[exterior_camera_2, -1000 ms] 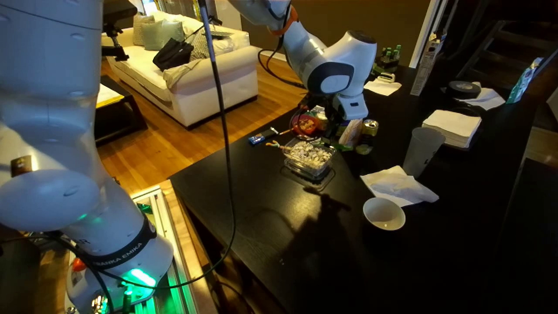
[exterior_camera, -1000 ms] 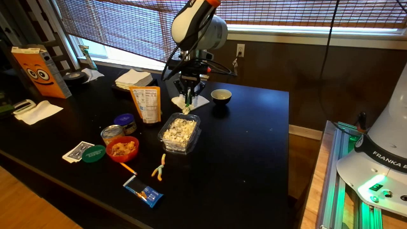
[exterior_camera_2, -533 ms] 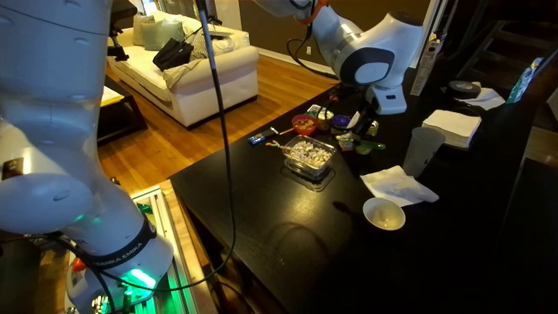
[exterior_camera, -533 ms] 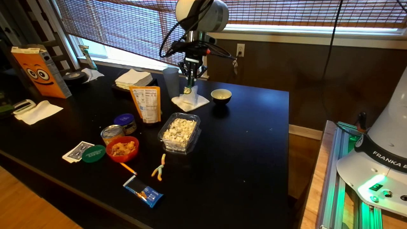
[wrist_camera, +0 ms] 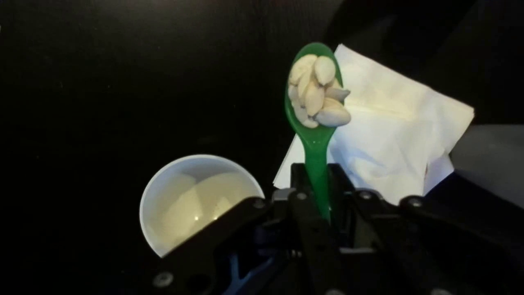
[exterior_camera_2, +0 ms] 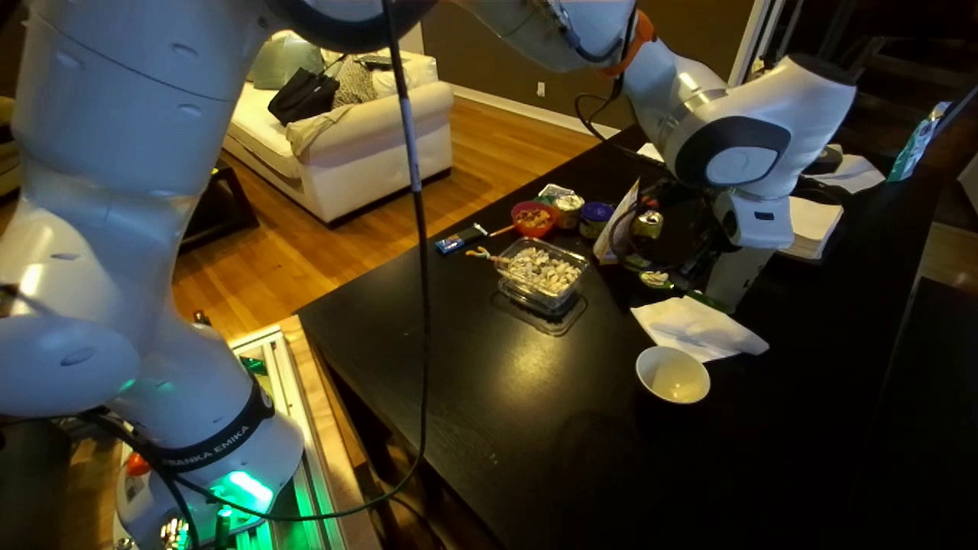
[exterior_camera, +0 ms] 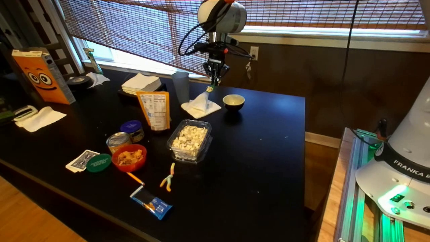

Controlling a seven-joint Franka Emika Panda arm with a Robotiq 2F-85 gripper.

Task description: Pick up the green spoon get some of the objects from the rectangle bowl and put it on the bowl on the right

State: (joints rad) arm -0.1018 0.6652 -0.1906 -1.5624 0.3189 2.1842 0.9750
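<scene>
My gripper (wrist_camera: 317, 174) is shut on the handle of the green spoon (wrist_camera: 316, 145), which is roughly level. Its scoop holds several pale seeds (wrist_camera: 313, 92). In an exterior view the gripper (exterior_camera: 215, 80) is in the air above the white napkin, left of and higher than the small round bowl (exterior_camera: 234, 99). The bowl, dark outside and pale inside, shows no seeds inside in the wrist view (wrist_camera: 196, 180); my gripper hides its lower right part there. The clear rectangular container (exterior_camera: 184, 155) of pale seeds stands nearer the camera and also shows in an exterior view (exterior_camera_2: 529, 294).
A white napkin (exterior_camera: 210, 110) lies beside the small bowl, with a tall grey cup (exterior_camera: 181, 86) behind it. An orange pouch (exterior_camera: 156, 111), lidded can (exterior_camera: 132, 129), red bowl (exterior_camera: 141, 161) and blue snack packet (exterior_camera: 156, 206) stand or lie left of the container.
The arm has carried the loaded spoon up and away from just behind the rectangular container, across the napkin and closer to the small bowl. The things on the table have not moved.
</scene>
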